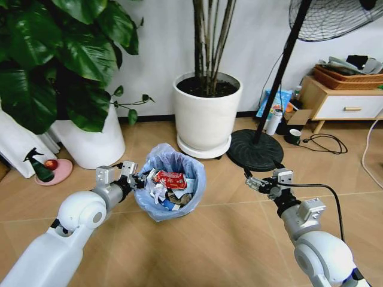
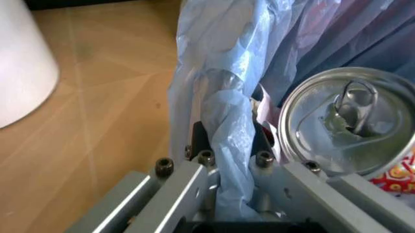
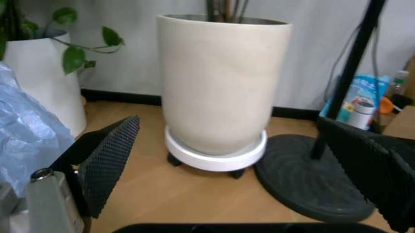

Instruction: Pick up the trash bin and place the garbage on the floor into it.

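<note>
The trash bin, lined with a crinkly light-blue bag, stands at the middle of the floor. Garbage fills it: a crushed red can, white paper wads and wrappers. The can's silver top shows close up in the left wrist view. My left gripper is shut on the bin's near-left rim, and its fingers pinch only the bag. Whether the bin rests on the floor or is lifted I cannot tell. To the bin's right my right gripper hangs open and holds nothing; its mesh pads stand wide apart.
A white plant pot stands just behind the bin, and another at the back left. A fan's black round base lies right of the pot. A wooden cabinet, a mug and cables are far right. A pink dish sits far left.
</note>
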### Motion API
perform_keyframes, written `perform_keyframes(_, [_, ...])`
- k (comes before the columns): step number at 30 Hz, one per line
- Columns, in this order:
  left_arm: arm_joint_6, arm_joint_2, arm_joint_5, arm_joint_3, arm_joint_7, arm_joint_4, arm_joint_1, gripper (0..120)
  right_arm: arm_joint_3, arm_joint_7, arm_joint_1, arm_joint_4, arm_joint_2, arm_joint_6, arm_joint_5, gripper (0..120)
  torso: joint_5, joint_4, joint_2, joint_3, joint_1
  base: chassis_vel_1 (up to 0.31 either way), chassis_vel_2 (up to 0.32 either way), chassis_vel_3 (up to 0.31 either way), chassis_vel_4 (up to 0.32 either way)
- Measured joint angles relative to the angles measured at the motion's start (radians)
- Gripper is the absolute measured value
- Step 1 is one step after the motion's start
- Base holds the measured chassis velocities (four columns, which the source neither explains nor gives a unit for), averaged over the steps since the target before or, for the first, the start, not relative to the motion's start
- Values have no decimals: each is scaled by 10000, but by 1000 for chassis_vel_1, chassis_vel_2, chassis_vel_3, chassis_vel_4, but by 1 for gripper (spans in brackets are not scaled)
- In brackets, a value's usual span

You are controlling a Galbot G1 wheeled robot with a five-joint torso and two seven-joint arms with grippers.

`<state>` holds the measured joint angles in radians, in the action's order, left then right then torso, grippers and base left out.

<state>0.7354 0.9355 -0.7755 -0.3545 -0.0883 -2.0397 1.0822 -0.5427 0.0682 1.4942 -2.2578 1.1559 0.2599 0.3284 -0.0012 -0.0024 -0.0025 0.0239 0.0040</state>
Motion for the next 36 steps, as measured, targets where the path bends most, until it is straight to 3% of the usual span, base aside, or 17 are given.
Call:
perform_keyframes(19, [0, 50, 13, -13, -5, 40, -32, 0, 54, -12, 55, 26, -25, 21, -20, 100, 3, 3, 0, 1, 1, 256, 237, -261, -242])
perform_keyframes(30, [0, 64, 19, -34, 7, 42, -26, 0, 50, -3, 42, 48, -85, 28, 18, 100, 10, -2, 0, 1, 0, 99, -126, -112, 147])
perform_keyframes(32, [0, 65, 25, -30, 13, 43, -18, 0, 48, -1, 39, 62, -86, 27, 19, 100, -4, -1, 0, 0, 0, 188, -238, -194, 237])
perform_keyframes(36, [0, 60, 28, -31, 17, 41, -10, 0, 49, -1, 43, 65, -94, 27, 22, 100, 12, -1, 1, -1, -1, 258, -246, -258, 239])
